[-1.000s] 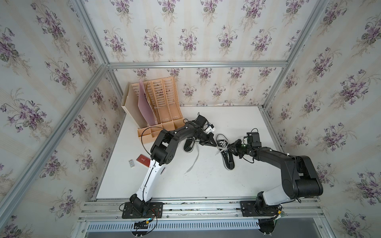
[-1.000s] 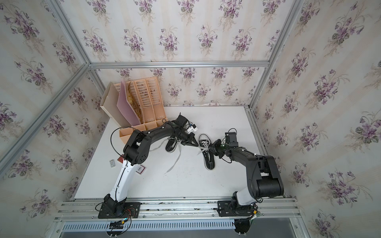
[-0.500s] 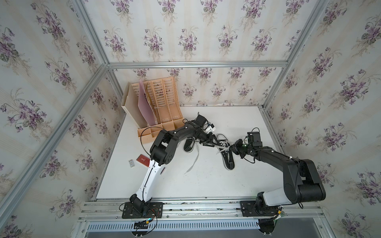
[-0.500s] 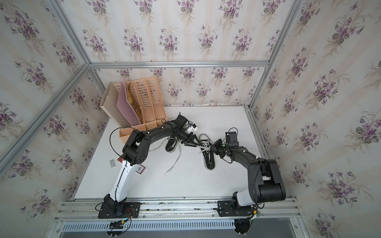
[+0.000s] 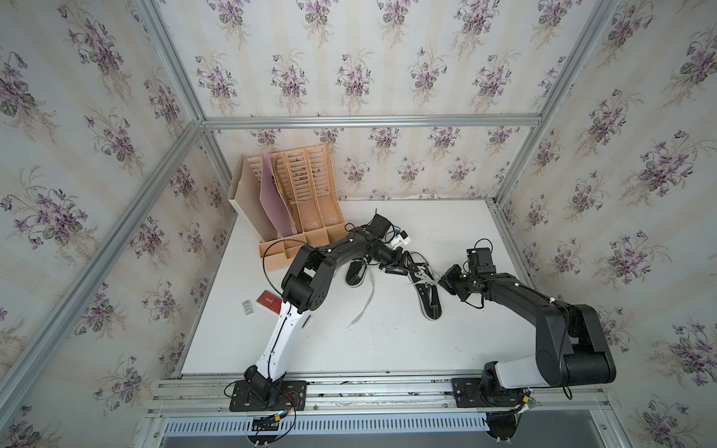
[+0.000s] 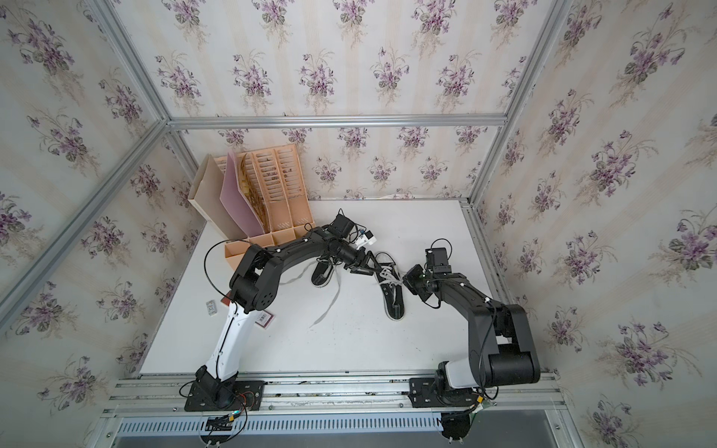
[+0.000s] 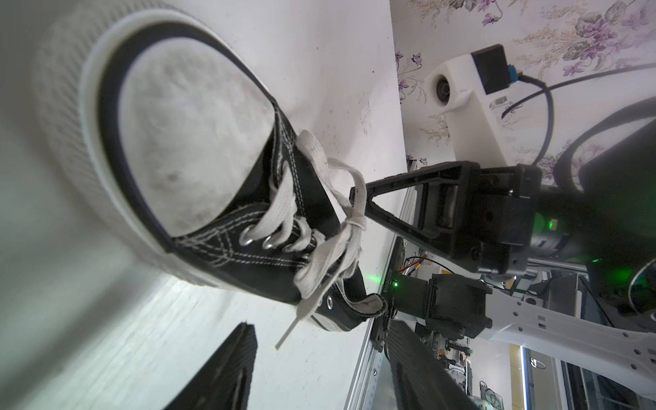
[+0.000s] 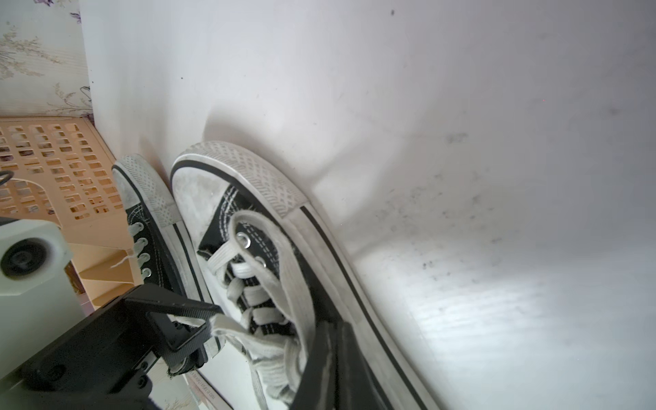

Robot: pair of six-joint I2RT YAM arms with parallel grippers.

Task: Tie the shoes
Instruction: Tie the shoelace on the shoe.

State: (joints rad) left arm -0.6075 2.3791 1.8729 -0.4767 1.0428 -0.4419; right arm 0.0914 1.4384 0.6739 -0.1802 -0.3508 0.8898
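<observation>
Two black shoes with white toe caps lie mid-table. The nearer shoe (image 5: 430, 306) (image 6: 394, 306) has a knot in its pale laces (image 7: 355, 223). My right gripper (image 5: 442, 280) (image 8: 332, 333) is shut on a lace loop of this shoe, as the left wrist view shows at the laces' top. My left gripper (image 5: 415, 269) (image 7: 319, 369) hangs over the shoe's toe end, open, nothing between its fingers (image 7: 227, 372). The other shoe (image 5: 356, 273) (image 8: 149, 227) lies under the left arm, one long lace (image 5: 366, 298) trailing over the table.
A tan file organizer (image 5: 306, 209) (image 8: 53, 159) with a pink folder stands at the back left. A red card (image 5: 268, 300) and a small packet (image 5: 247, 307) lie by the left arm's elbow. The table's metal edge (image 7: 369, 355) runs well behind the shoe's heel.
My left gripper has opened and let go of the lace. My right gripper has shut on the lace loop and shifted slightly to the right.
</observation>
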